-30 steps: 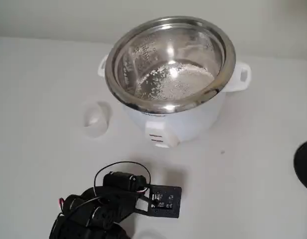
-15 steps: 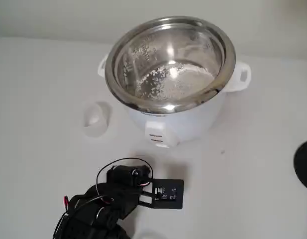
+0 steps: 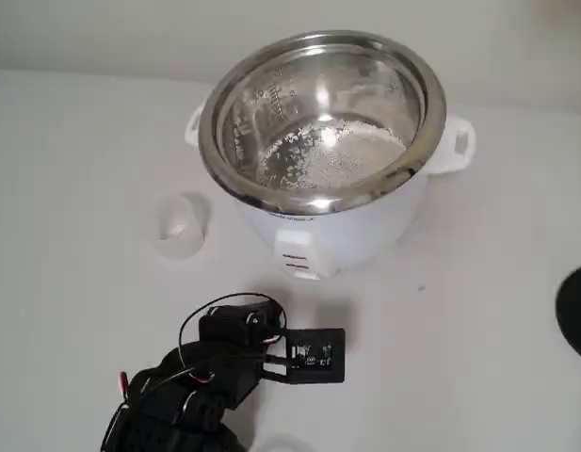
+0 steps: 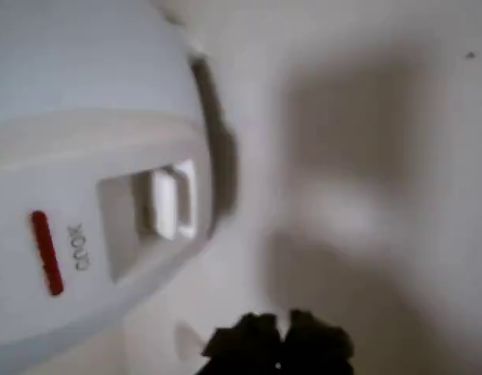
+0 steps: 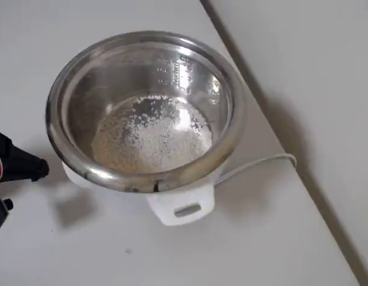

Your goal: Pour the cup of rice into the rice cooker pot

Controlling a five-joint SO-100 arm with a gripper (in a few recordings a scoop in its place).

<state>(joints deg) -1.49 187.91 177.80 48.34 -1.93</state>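
Fixed view first: a plain white table (image 3: 73, 141) takes up nearly the whole scene, with a pale wall band along the top edge. The rice cooker pot (image 3: 323, 122) sits toward the back, shiny steel in a white body with a handle on each side, and the rice (image 3: 332, 160) lies spread thinly across its bottom, bright where the light catches it. The cup (image 3: 182, 224) stands upright on the table to the left of the cooker in this view, near it but apart, and I can't tell if any grains are in it. A dark rounded shape (image 3: 577, 311) pokes in at the right edge.

Down at the bottom the black arm (image 3: 177, 395) is folded low over the table, wires looped above it, and the gripper (image 3: 314, 356) points right, just in front of the cooker's switch panel, well clear of the cup. Whether its jaws are apart or together I cannot tell from here.

Wrist view: blurred, the cooker's front panel (image 4: 76, 250) fills the left, a red bar beside the word COOK, soft shadows on the table to the right.

Overhead view: the table's right edge (image 5: 261, 119) runs diagonally, a grey floor beyond it, and a white cord (image 5: 261, 162) trails from the cooker toward that edge.
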